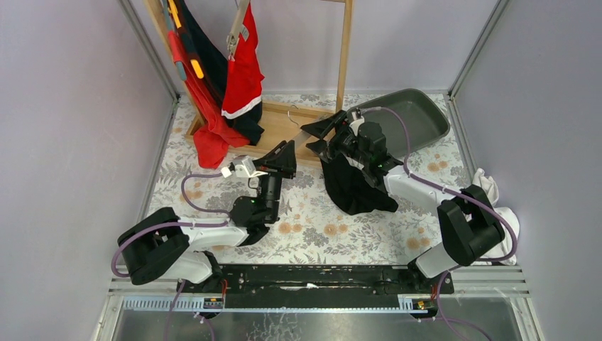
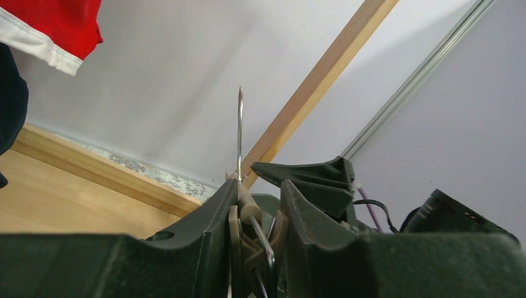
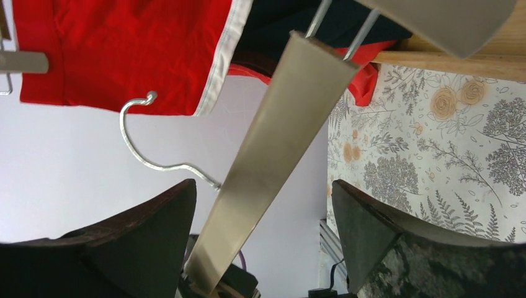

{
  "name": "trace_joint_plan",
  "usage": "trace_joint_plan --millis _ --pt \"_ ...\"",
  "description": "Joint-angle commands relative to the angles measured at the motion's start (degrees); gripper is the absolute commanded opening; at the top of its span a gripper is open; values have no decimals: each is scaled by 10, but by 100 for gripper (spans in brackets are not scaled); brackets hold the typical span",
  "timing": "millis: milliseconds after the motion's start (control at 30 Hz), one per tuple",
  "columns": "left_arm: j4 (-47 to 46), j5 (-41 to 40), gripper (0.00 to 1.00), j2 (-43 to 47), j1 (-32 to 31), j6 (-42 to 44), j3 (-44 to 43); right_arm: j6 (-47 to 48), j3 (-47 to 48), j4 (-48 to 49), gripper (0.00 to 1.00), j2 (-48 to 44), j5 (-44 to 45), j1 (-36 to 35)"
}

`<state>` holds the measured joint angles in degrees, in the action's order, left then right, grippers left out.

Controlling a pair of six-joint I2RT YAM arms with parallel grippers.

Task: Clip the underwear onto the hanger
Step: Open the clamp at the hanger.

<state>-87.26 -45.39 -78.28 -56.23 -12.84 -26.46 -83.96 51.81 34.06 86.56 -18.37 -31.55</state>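
The hanger (image 1: 309,136) is a pale bar with a wire hook (image 1: 291,111), held above the table in the middle of the top view. My left gripper (image 1: 287,155) is shut on the beige clip (image 2: 251,214) at the bar's near end, and the hook (image 2: 239,133) rises above the jaws. My right gripper (image 1: 321,136) stands open with the bar (image 3: 279,143) passing between its fingers, touching neither. The black underwear (image 1: 351,186) lies bunched on the table under the right wrist. Whether it is caught in a clip is hidden.
Red and dark garments (image 1: 231,85) hang from a wooden rack (image 1: 346,50) at the back left, over its wooden base (image 1: 273,121). A grey tub (image 1: 419,117) sits at the back right. White cloth (image 1: 497,206) lies by the right wall.
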Motion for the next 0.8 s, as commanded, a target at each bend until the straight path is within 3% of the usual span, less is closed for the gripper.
trace_joint_plan --millis 0,133,233,367,567,767 --pt "-49 23 0 1 -6 21 -16 -38 36 33 86 21 12 0" --pt "-50 37 0 -4 -12 25 -16 -62 44 49 84 39 15 0" --pt "-50 48 0 -8 -15 32 -17 -63 46 53 75 41 23 0" --pt "-50 57 0 -15 -21 44 -20 -74 36 68 58 39 34 0" --pt "-50 51 1 -28 -26 58 -19 -73 21 74 25 25 43 3" --pt "-49 45 21 -27 -27 68 -11 -63 9 70 6 10 49 12"
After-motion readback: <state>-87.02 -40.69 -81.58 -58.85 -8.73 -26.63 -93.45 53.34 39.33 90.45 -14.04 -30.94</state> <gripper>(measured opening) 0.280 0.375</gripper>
